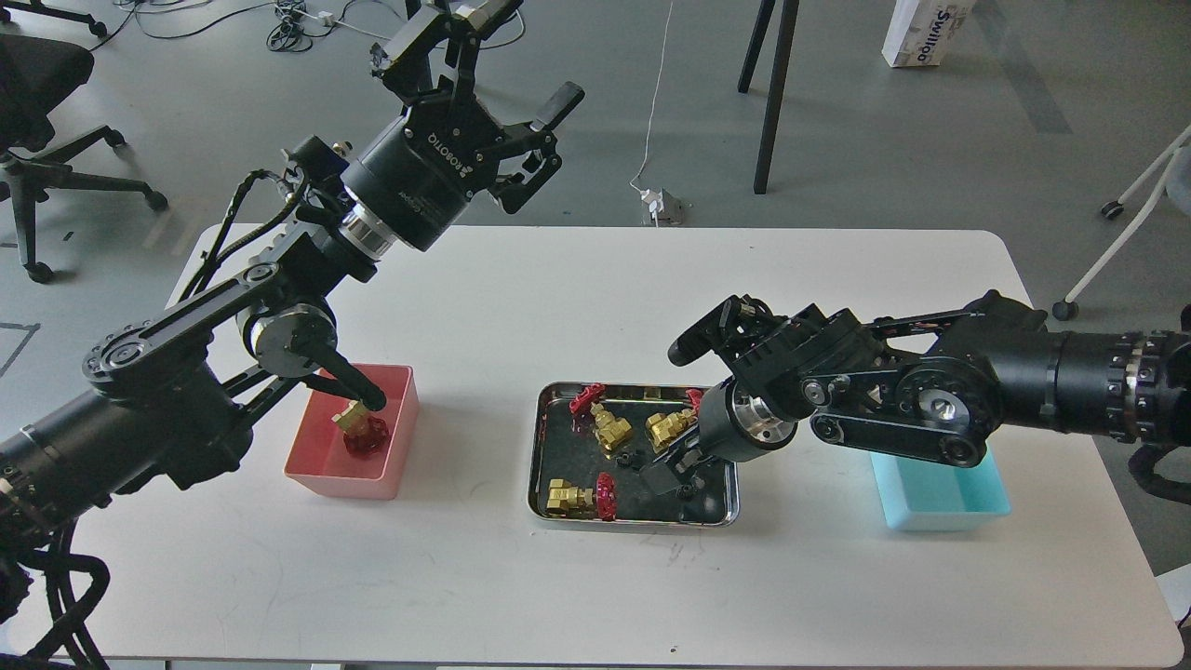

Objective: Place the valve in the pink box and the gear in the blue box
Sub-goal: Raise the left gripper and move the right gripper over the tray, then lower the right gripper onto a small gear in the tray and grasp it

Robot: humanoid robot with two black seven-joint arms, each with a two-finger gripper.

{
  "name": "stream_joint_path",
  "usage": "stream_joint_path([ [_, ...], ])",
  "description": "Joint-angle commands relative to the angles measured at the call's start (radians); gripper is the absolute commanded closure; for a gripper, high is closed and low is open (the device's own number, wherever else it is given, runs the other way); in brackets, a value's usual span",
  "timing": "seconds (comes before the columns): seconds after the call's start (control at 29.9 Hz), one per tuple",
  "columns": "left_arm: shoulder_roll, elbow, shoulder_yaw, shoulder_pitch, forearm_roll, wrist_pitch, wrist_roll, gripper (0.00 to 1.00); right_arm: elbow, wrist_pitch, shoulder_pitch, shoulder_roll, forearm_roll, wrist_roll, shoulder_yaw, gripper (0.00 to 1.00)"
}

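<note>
One valve (359, 430) lies in the pink box (321, 470) at the left. Three more valves lie in the steel tray (633, 519): two at the back (603, 426) (668, 425) and one at the front left (579, 498). A tiny black gear (630, 458) shows in the tray's middle; another gear shows just beside the fingers of my right gripper (668, 473). That gripper reaches down into the tray's front right, and its dark fingers cannot be told apart. My left gripper (521, 56) is open and empty, high beyond the table's far edge. My right arm partly covers the blue box (940, 498).
The white table (558, 307) carries the two boxes and the tray. My left forearm and elbow hang over the pink box. An office chair (46, 84), stand legs (768, 93) and cables are on the floor beyond the table.
</note>
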Motion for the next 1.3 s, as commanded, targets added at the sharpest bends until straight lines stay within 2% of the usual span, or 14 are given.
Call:
stream_joint_path([
  [0.0, 0.000, 0.000, 0.000, 0.004, 0.001, 0.000, 0.000, 0.13, -0.035, 0.000, -0.001, 0.035, -0.005, -0.013, -0.032, 0.23],
  [0.1, 0.000, 0.001, 0.002, 0.006, 0.001, 0.000, 0.000, 0.13, -0.043, 0.000, -0.003, 0.040, -0.005, -0.016, -0.037, 0.24],
  [0.23, 0.000, 0.006, 0.002, 0.018, 0.001, 0.000, 0.000, 0.13, -0.067, 0.000, -0.013, 0.055, -0.006, -0.047, -0.075, 0.25],
  [0.63, -0.012, 0.011, 0.006, 0.021, 0.002, 0.000, 0.000, 0.13, -0.084, 0.000, -0.029, 0.086, -0.005, -0.050, -0.078, 0.30],
  [1.27, -0.023, 0.018, 0.009, 0.021, 0.002, 0.000, 0.000, 0.13, -0.122, 0.000, -0.056, 0.107, -0.005, -0.079, -0.080, 0.45],
])
